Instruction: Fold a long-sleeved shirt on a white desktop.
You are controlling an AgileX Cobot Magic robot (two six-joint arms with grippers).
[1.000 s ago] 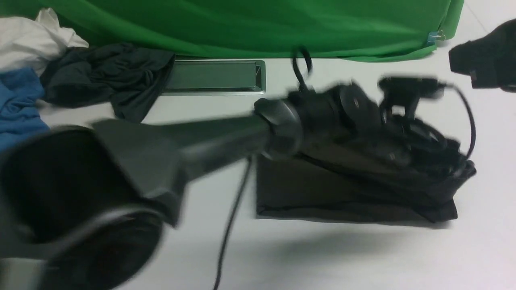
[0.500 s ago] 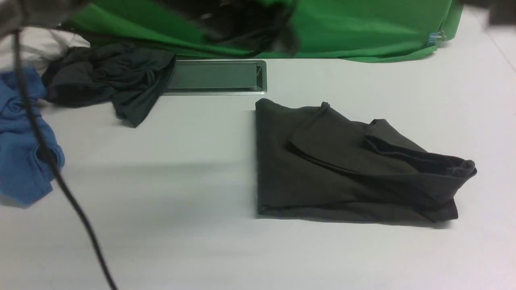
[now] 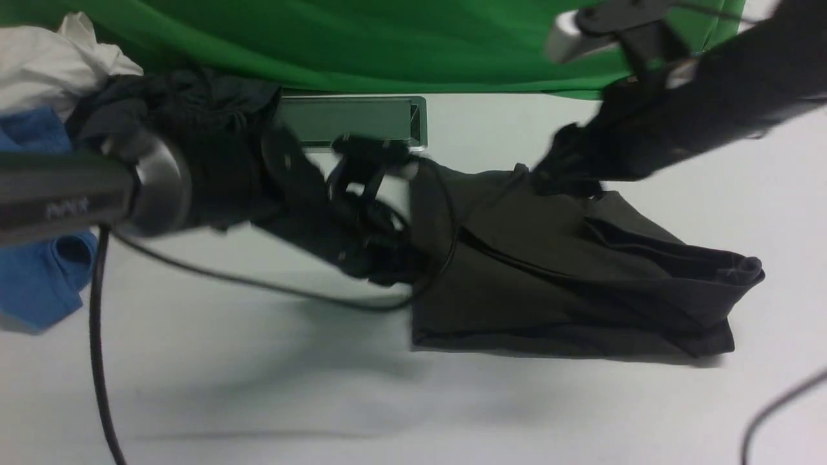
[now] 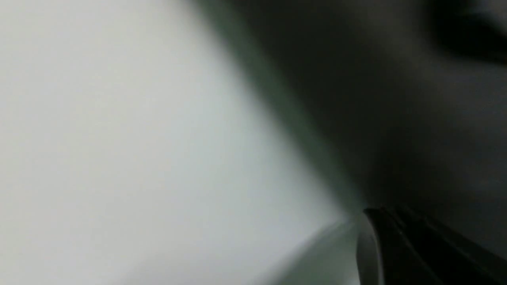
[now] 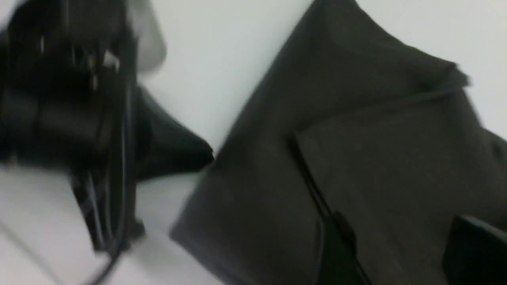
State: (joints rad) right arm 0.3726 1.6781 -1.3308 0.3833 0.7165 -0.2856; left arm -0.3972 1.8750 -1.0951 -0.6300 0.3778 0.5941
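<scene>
The long-sleeved shirt [image 3: 568, 284] lies folded into a dark olive-black packet on the right half of the white desktop [image 3: 258, 387]. My left gripper [image 3: 394, 271] reaches in from the left, shut, its tips at the shirt's left edge. The blurred left wrist view shows a fingertip [image 4: 370, 221] where the shirt [image 4: 416, 118] meets the desktop [image 4: 119, 138]; whether cloth is pinched I cannot tell. My right gripper [image 3: 562, 184] comes from the upper right over the shirt's far part. It stands open above the shirt [image 5: 356, 138], gripper [image 5: 404, 253] empty.
A charcoal garment [image 3: 194, 110], a blue garment [image 3: 39, 278] and a white cloth [image 3: 52, 61] lie piled at the far left. The silver-framed cable hatch [image 3: 349, 119] sits behind the shirt, below the green backdrop [image 3: 387, 39]. Loose black cables [image 3: 258, 284] trail over the desktop.
Half a second ago the shirt lay alone with both arms lifted away. The left gripper has since come down to its left edge and shut; the right gripper has come over its far part and opened.
</scene>
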